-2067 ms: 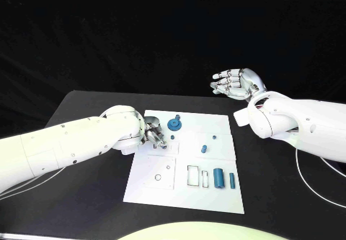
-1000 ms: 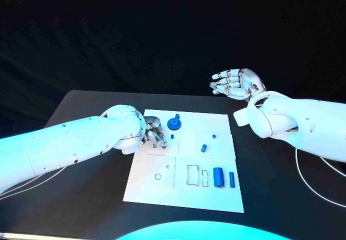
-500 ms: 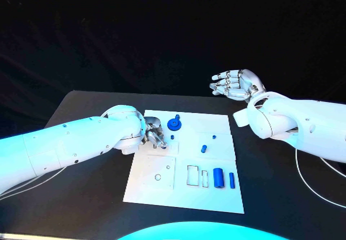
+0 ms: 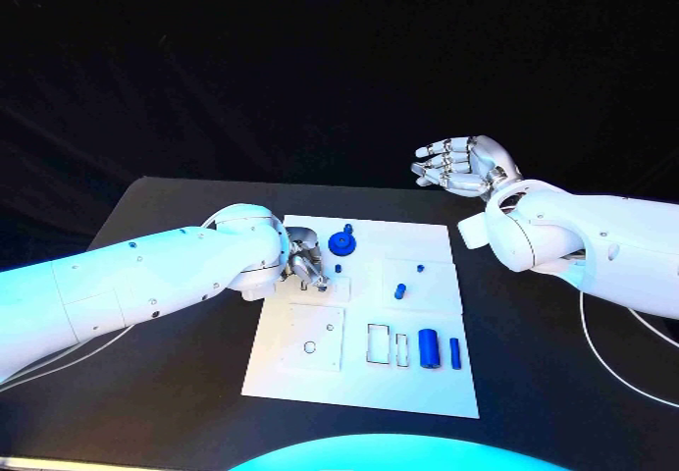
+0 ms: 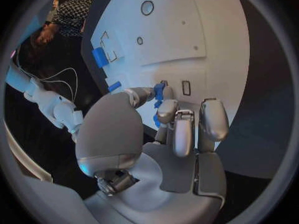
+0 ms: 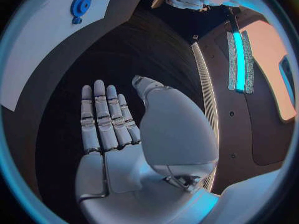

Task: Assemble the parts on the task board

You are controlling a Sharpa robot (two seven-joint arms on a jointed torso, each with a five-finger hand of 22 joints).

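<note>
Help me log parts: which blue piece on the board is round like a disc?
The blue disc at the task board's far edge, beside the left hand; the others are slim or blocky pieces.

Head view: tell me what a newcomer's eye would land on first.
The white task board in the middle of the black table, dotted with small blue parts such as the round blue piece near its far edge. Next, the left hand bent down over the board's far left corner, pinching a small blue part. The right hand is raised beyond the table, holding nothing.
</note>
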